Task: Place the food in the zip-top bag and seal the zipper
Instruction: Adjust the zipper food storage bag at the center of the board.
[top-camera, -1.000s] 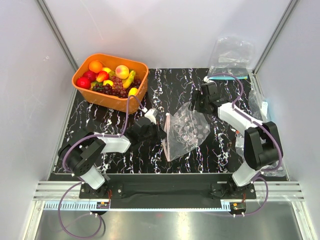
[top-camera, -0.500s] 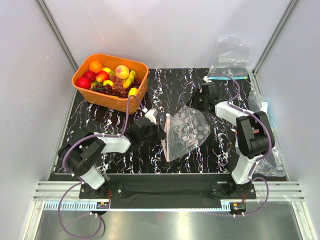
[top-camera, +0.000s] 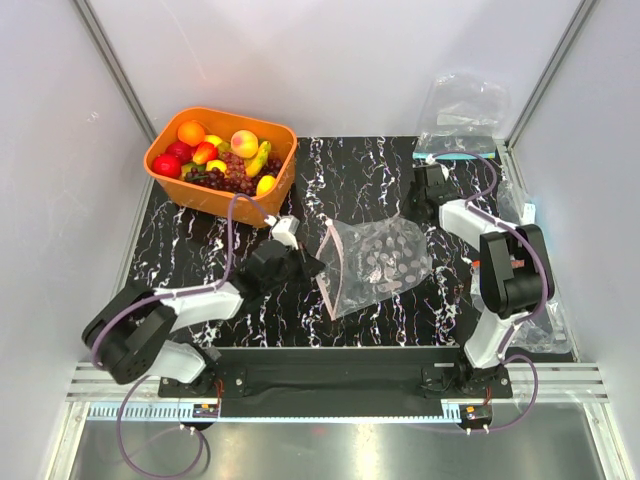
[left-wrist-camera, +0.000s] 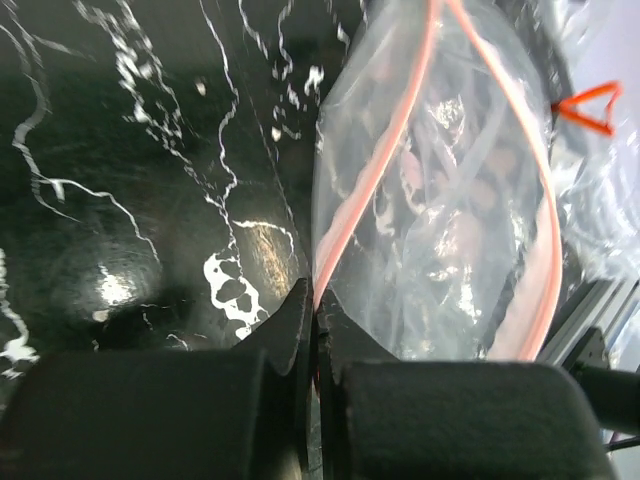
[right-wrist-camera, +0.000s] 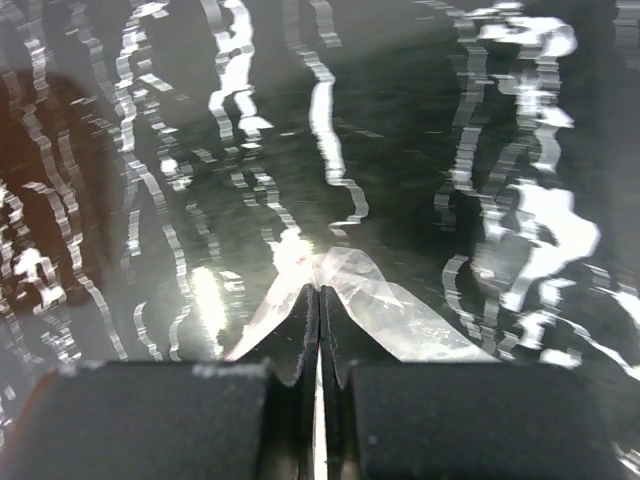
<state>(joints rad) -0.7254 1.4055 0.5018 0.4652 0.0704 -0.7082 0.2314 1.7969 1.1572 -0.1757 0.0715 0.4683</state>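
The clear zip-top bag (top-camera: 378, 263) lies on the black marbled mat, its mouth facing left. Its pale pink zipper (left-wrist-camera: 382, 165) bows open in the left wrist view. My left gripper (left-wrist-camera: 316, 303) is shut on the near lip of that strip, at the bag's left edge (top-camera: 325, 262). My right gripper (right-wrist-camera: 320, 290) is shut on a thin fold of the clear bag (right-wrist-camera: 400, 305), at its far right corner (top-camera: 424, 222). The food sits in the orange basket (top-camera: 240, 203) at the back left: an orange (top-camera: 191, 132), a peach (top-camera: 244, 143) and a red fruit (top-camera: 167, 165).
Dark grapes (top-camera: 238, 178) and a yellow banana bunch (top-camera: 259, 158) share the basket. Another clear bag with a teal strip (top-camera: 460, 118) lies at the back right. More crumpled plastic (top-camera: 535, 325) sits beside the right arm's base. White walls enclose the mat.
My right gripper has shut on the bag's far corner and drawn back to the right, pulling the bag flatter and slightly rightward. The left arm's elbow has swung down and left, its grip unchanged.
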